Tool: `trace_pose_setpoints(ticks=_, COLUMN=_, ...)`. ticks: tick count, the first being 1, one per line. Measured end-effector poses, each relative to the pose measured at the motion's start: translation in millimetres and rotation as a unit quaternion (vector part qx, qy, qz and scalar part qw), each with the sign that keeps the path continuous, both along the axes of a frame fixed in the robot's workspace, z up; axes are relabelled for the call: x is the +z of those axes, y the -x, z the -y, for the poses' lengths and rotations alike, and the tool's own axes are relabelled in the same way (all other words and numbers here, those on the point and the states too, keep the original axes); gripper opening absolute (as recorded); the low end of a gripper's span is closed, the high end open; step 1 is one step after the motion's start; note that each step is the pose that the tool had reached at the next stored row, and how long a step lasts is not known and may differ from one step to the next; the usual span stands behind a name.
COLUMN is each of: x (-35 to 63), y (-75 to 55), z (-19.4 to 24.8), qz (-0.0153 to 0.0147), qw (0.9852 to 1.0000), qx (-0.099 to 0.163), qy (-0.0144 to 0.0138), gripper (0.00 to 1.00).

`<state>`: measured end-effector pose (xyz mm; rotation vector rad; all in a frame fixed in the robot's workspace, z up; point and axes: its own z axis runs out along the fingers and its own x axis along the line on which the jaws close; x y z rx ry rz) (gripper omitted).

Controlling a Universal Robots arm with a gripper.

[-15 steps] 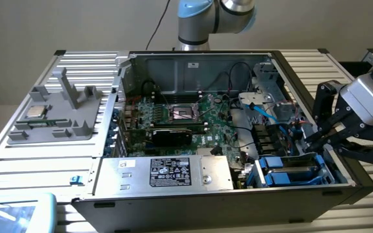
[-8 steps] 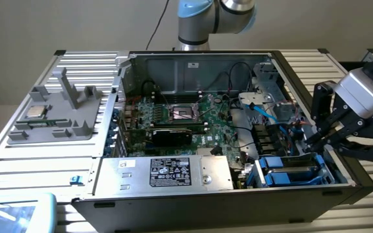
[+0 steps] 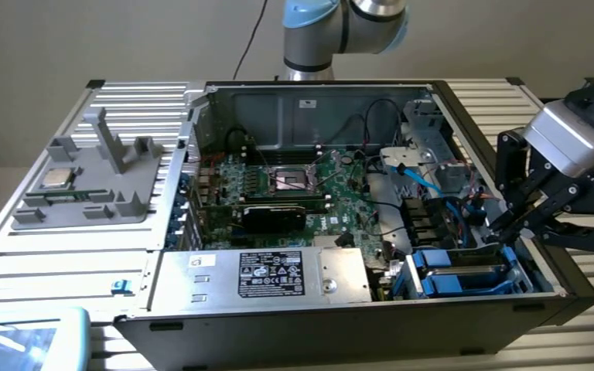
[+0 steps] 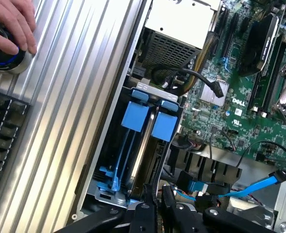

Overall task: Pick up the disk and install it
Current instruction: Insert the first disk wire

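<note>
While on edge — disk (image 4: 162,128), long axis along the bay (image 4: 150,88).

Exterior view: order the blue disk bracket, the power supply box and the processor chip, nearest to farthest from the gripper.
From the gripper:
1. Blue disk bracket, just beside it, corner bay.
2. Power supply box, case's near wall.
3. Processor chip, grey tray, exterior view's left.

An open black computer case (image 3: 328,326) lies on the ribbed metal desk (image 3: 59,263), its green motherboard (image 3: 351,199) and big silver box with a black label (image 3: 266,274) exposed. At the exterior view's right the black gripper (image 3: 503,230) hangs over the case wall, just above the silver disk in its bright blue plastic bracket (image 3: 462,284), seated in the corner bay.
</note>
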<state>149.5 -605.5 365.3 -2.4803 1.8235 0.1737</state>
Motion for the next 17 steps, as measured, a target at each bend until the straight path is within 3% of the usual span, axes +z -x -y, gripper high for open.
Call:
trace_pose_setpoints(ticks=15, x=0.0, y=0.1, z=0.0, qz=0.0002, qw=1.0000, qx=0.000, qy=0.0000, gripper=0.16)
trace_pose_setpoints(ticks=17, x=-0.1, y=0.1, z=-2.3, qz=0.0002, qw=1.0000, qx=0.000, qy=0.0026, gripper=0.16)
